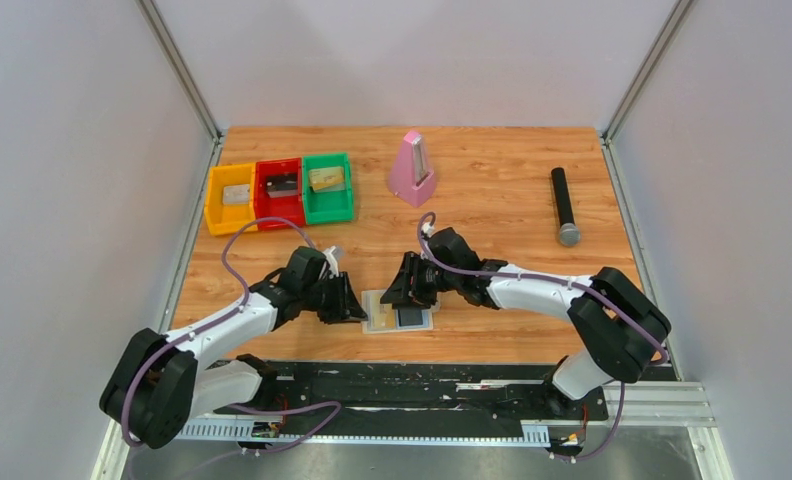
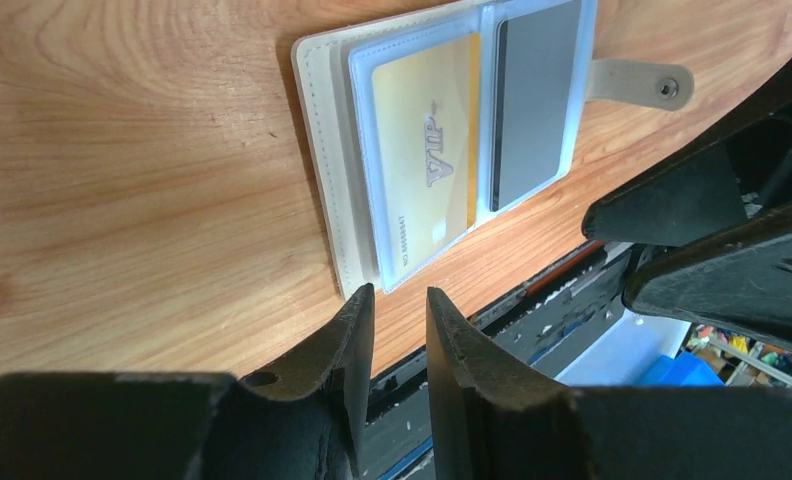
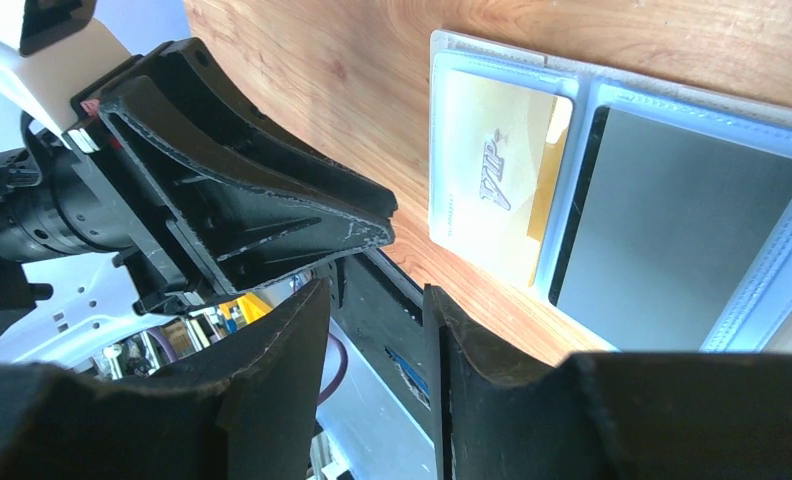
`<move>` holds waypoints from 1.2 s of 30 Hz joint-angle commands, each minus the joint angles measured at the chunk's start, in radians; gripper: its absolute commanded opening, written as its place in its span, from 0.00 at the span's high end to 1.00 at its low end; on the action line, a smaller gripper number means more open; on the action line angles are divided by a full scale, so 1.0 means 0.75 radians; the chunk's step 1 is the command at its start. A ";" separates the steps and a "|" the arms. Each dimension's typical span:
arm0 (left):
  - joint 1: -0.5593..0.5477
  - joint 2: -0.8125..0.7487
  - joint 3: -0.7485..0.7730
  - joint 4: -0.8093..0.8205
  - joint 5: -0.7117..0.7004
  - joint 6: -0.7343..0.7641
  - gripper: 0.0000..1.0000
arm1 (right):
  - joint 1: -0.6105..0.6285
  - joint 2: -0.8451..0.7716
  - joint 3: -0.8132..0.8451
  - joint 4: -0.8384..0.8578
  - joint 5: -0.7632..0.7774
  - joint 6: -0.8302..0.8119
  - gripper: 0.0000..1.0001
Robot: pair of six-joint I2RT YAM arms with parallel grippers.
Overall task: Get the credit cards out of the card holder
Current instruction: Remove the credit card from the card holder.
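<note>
The left gripper (image 2: 399, 300) is narrowly parted and empty, its tips just below the lower corner of the card holder (image 2: 317, 150). The right gripper (image 3: 374, 295) is also slightly parted and holds nothing. The cream holder lies spread flat at lower centre of the top view, long axis left-right. The gold card (image 2: 422, 150) is sleeved on the left, the grey card (image 2: 537, 100) on the right.

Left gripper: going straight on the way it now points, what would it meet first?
The card holder: its edge, at the sleeve with the gold card, lies just ahead of the left gripper. Height above it is unclear.
</note>
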 commanded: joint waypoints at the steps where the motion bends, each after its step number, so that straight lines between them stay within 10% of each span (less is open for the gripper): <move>1: -0.005 -0.053 0.059 -0.021 -0.030 -0.014 0.66 | 0.004 -0.018 0.061 -0.056 0.057 -0.091 0.60; 15: -0.005 0.172 0.079 0.176 0.073 0.051 0.87 | 0.001 0.118 0.113 -0.078 0.152 -0.142 0.66; 36: -0.004 0.245 0.021 0.137 -0.036 0.106 0.90 | 0.002 0.250 0.139 -0.148 0.220 -0.156 0.74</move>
